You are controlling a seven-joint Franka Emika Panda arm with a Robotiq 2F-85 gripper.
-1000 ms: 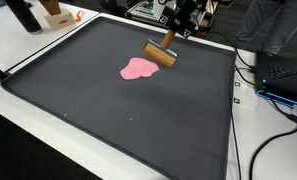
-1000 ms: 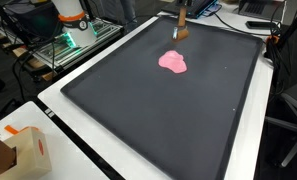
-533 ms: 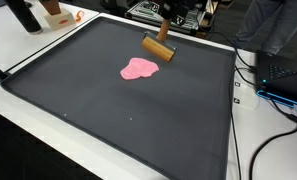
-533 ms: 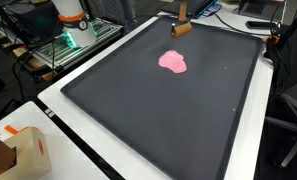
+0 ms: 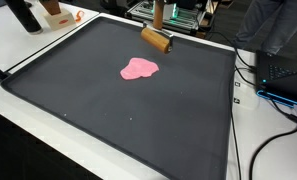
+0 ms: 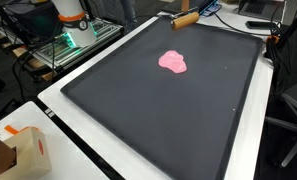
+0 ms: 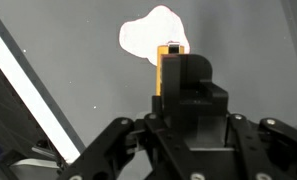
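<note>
Starting close to the camera, you can see a white table (image 5: pixel 16 128) with a big black mat (image 5: pixel 128 120) lying flat on it. In an exterior view a brown box (image 6: pixel 23 150) sits on the near corner of the table, off the mat.

A bit past the middle of the mat lies a pink blob (image 5: pixel 139 68). It is flat on the mat and nothing is touching it. Both exterior views show it, and it has bare black mat all around it (image 6: pixel 173 61).

Farther back, at the far edge of the mat, is the roller (image 5: pixel 156 38). It is made of wood. Its head is tilted, and its handle points up toward the top of the picture. The roller is well apart from the blob. The head is held up off the mat.

Your gripper (image 7: pixel 178 82) is pinching the handle of the roller. In the wrist view the roller's head pokes out from behind the black fingers (image 7: pixel 195 85), and the blob shows pale just past its tip. A white strip of table runs along one side of that view.
</note>
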